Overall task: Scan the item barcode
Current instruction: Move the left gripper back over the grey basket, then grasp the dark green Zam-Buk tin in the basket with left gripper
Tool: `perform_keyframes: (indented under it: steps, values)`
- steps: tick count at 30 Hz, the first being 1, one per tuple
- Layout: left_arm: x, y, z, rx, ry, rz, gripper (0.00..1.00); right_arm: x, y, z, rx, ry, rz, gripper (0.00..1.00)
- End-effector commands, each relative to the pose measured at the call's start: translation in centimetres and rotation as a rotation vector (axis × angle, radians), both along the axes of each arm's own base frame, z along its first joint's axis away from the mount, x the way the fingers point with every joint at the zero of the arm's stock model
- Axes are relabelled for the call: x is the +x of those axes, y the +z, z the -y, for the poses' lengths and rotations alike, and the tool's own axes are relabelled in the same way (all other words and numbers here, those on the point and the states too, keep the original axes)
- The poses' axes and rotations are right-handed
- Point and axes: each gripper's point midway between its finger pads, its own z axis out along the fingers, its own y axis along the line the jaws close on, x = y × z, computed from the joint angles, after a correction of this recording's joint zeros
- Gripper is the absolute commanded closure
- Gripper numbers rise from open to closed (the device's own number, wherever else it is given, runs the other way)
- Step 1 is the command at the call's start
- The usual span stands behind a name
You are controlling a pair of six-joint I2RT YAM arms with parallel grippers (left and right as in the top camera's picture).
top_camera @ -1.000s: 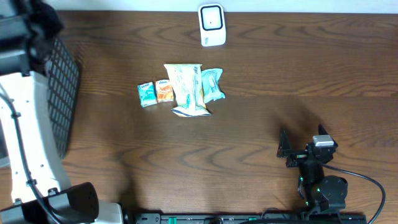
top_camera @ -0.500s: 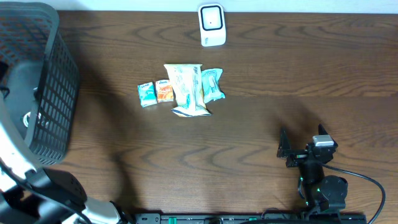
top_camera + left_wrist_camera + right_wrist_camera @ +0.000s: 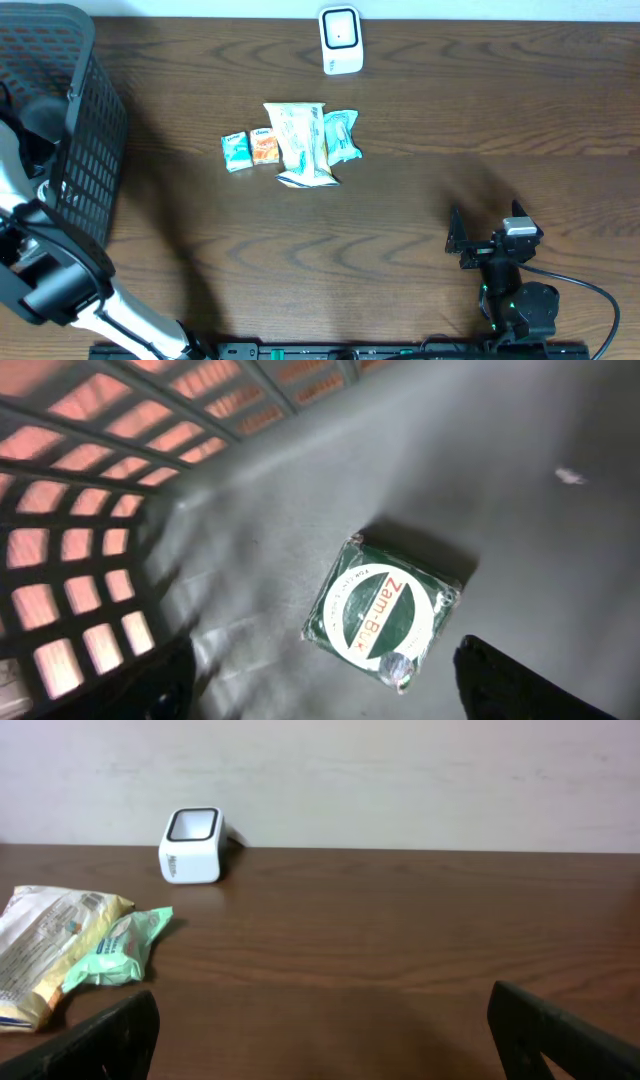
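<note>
My left pincer [image 3: 320, 702] hangs inside the basket [image 3: 90, 490] at the far left of the table [image 3: 450, 120], and it is open: its two fingers show only as dark tips at the lower corners of my left wrist view, spread wide with nothing between them. Just beyond them a green tin [image 3: 385, 615] with a round white label lies flat on the basket's grey floor, label up, apart from both fingers and a little off the mesh wall. From overhead, my left arm [image 3: 60, 285] reaches up from the near left edge into the basket [image 3: 95, 150], and the tin itself is partly hidden there. My right pincer [image 3: 487, 232] is held raised at the near right of the table, well apart from everything, its fingers spread wide and empty; in its own view [image 3: 325, 1055] they frame bare wood. The scanner [image 3: 340, 40] stands at the far edge, near the middle, a small white block with a dark window on top. Between it and me lies a row of goods: a teal box [image 3: 236, 152] on the left, an orange box [image 3: 265, 146] touching it, a large pale bag [image 3: 298, 143], and a teal pouch [image 3: 342, 135] against the bag's right side. In my right wrist view the scanner [image 3: 191, 845] is far left, with the bag [image 3: 40, 945] and pouch [image 3: 118, 952] nearer.
</note>
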Motion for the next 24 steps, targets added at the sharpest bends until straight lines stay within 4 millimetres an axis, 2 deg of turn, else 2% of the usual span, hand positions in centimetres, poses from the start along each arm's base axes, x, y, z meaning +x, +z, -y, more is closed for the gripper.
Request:
perform_keyframes:
  steps: [1, 4, 8, 15, 20, 24]
  values:
    - [-0.4, -2.7, 0.0, -0.033, -0.030, -0.077, 0.14, 0.0, -0.1, -0.1, 0.014, 0.002, -0.001, 0.01]
    - [0.1, -4.9, 0.7, -0.107, -0.114, -0.109, 0.12, 0.0, -0.1, -0.1, 0.014, 0.002, -0.001, 0.01]
    - [0.0, -6.5, 1.0, -0.138, -0.127, -0.136, 0.09, 0.0, -0.1, -0.1, 0.014, 0.002, -0.001, 0.01]
    - [0.0, -7.8, 1.0, -0.157, -0.128, -0.154, 0.06, 0.0, -0.1, -0.1, 0.014, 0.002, -0.001, 0.01]
    - [-0.1, -8.0, 1.1, -0.160, -0.127, -0.157, 0.06, 0.0, -0.1, -0.1, 0.014, 0.002, -0.001, 0.01]
    - [0.4, -8.6, 1.8, -0.209, -0.153, -0.123, 0.06, 0.0, -0.1, -0.1, 0.014, 0.002, -0.001, 0.01]
